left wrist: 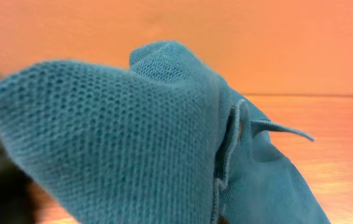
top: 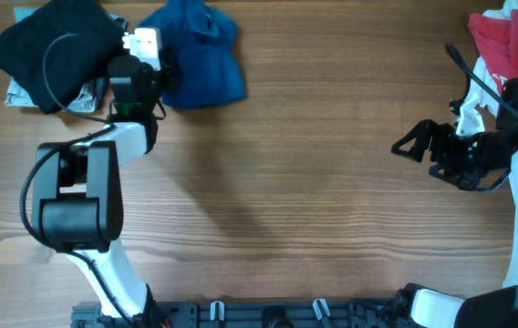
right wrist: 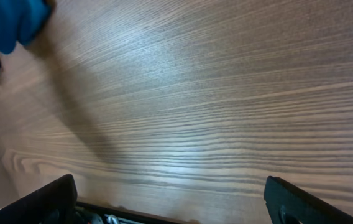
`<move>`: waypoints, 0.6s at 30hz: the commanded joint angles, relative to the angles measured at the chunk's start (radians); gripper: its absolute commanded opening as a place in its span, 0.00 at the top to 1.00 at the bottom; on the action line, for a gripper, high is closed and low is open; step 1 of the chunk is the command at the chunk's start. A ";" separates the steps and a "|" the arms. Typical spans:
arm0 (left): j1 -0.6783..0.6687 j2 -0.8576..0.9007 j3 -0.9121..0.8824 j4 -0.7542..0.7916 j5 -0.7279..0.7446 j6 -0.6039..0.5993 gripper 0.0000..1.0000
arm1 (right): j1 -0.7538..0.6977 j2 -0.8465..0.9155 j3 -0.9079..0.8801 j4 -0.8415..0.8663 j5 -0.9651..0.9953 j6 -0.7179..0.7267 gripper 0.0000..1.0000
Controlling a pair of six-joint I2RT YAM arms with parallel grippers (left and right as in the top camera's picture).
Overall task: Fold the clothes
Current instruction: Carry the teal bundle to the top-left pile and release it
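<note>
One small pinch is risking a slip: the left gripper [top: 166,77] is clamping shut on bunched blue shirt [top: 200,55] between its jaws; the right gripper [top: 408,141] is gaping, empty.

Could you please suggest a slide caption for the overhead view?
Left end effector shut on the crumpled blue shirt; right end effector open above the table, near a red-and-white garment.
</note>
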 commanded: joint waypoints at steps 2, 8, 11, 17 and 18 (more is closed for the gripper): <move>0.108 -0.002 0.015 0.135 -0.053 0.071 0.91 | -0.002 -0.013 -0.005 -0.018 0.010 -0.002 0.04; 0.228 -0.002 0.137 0.163 -0.053 0.071 0.88 | -0.002 -0.013 -0.005 -0.026 0.010 0.025 0.04; 0.277 -0.002 0.196 0.163 -0.059 0.070 0.87 | -0.002 -0.013 -0.005 -0.031 0.010 0.040 0.04; 0.310 -0.002 0.198 0.121 -0.120 0.066 0.87 | -0.002 -0.013 -0.005 -0.029 0.010 0.042 0.04; 0.317 -0.002 0.198 0.085 -0.129 0.053 0.87 | -0.002 -0.013 -0.005 -0.027 0.010 0.042 0.04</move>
